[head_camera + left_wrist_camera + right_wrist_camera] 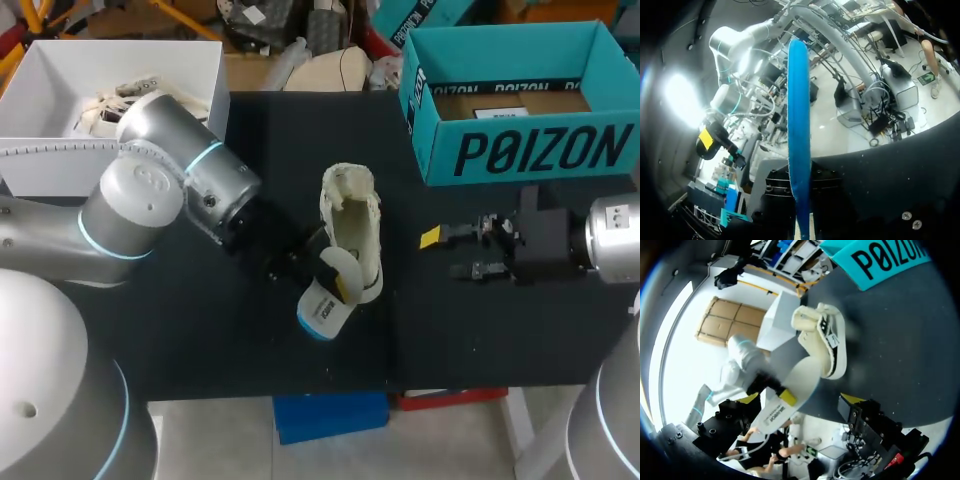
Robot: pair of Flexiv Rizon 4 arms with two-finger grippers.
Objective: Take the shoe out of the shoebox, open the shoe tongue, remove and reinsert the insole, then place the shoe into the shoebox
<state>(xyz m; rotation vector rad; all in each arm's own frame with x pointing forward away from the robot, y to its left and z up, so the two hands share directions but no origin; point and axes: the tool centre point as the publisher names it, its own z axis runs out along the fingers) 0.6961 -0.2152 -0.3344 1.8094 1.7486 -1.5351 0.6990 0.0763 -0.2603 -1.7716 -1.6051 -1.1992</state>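
A cream shoe (352, 222) lies on the black table (480, 330) near its middle, also seen ahead of my right gripper as the shoe (824, 337). My left gripper (292, 266) is shut on the insole (326, 300), white on top and blue underneath, which slants up off the table with its far end against the shoe. From the left wrist the insole (799, 150) shows edge-on as a blue strip. The insole (790, 385) also shows from the right wrist. My right gripper (452, 252) hangs open and empty to the right of the shoe. The teal shoebox (530, 150) stands open at the back right.
A white box (40, 160) holding another light shoe (105, 108) stands at the back left, behind my left arm. The table's front edge runs just below the insole. Bare black table lies between the shoe and the right gripper.
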